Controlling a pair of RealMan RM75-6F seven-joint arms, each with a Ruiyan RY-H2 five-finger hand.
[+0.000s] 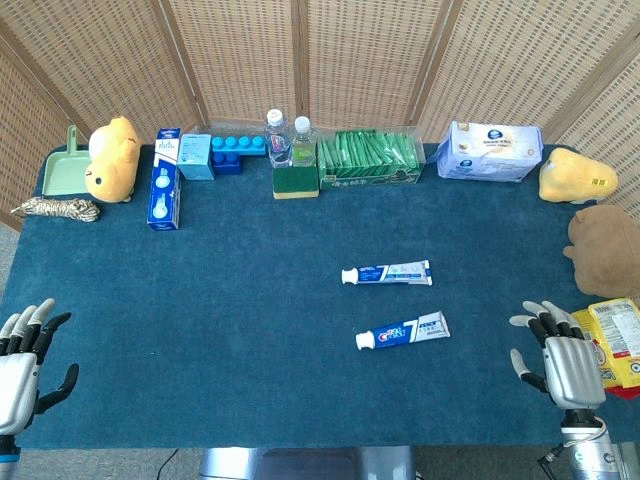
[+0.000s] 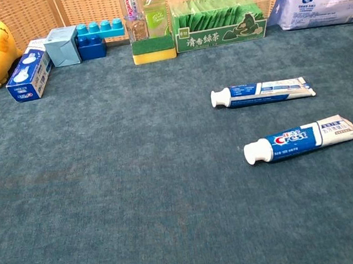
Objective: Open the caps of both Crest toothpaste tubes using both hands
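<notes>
Two Crest toothpaste tubes lie flat on the blue cloth, right of centre, white caps pointing left. The farther tube [image 1: 387, 273] [image 2: 262, 92] is white and blue. The nearer tube [image 1: 403, 332] [image 2: 303, 138] shows the Crest logo. Both caps are on. My left hand [image 1: 24, 358] hovers at the near left corner, fingers spread, holding nothing. At the near right edge my right hand [image 1: 556, 352] is also spread and empty, about a hand's width right of the nearer tube. Neither hand appears in the chest view.
Along the back edge stand a toothpaste box [image 1: 165, 192], blue blocks [image 1: 232, 152], two bottles [image 1: 289, 138] behind a sponge, a green tea box [image 1: 369, 161] and a wipes pack [image 1: 489, 152]. Plush toys [image 1: 111, 158] [image 1: 577, 176] [image 1: 603, 240] and a snack bag [image 1: 617, 342] line the sides.
</notes>
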